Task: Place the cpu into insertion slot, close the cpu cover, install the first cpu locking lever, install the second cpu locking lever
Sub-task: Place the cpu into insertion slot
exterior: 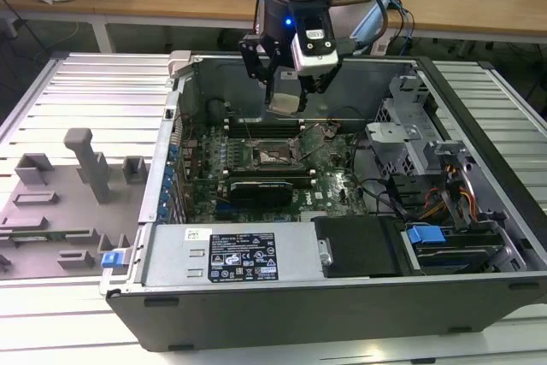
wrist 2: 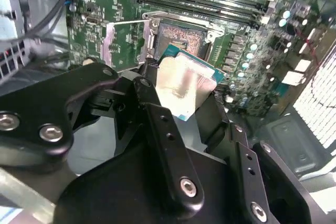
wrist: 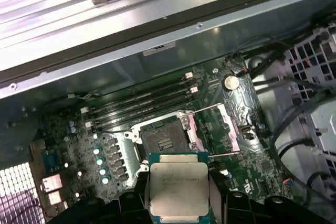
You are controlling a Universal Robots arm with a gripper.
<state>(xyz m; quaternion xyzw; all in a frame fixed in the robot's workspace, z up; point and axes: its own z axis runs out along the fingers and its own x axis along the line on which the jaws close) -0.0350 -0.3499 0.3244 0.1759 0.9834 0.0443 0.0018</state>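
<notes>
Gripper pinching cpu by edges, upper centre of exterior view, hanging above insertion slot, apart from it. cpu cover stands open beside slot. Advice: keep chip level, match corners to socket, lower slowly, no pressing

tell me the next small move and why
Probably lower the cpu toward the slot, keeping it square: the claw holds it above the board, the slot lies bare, and the cover is flipped open.
</notes>
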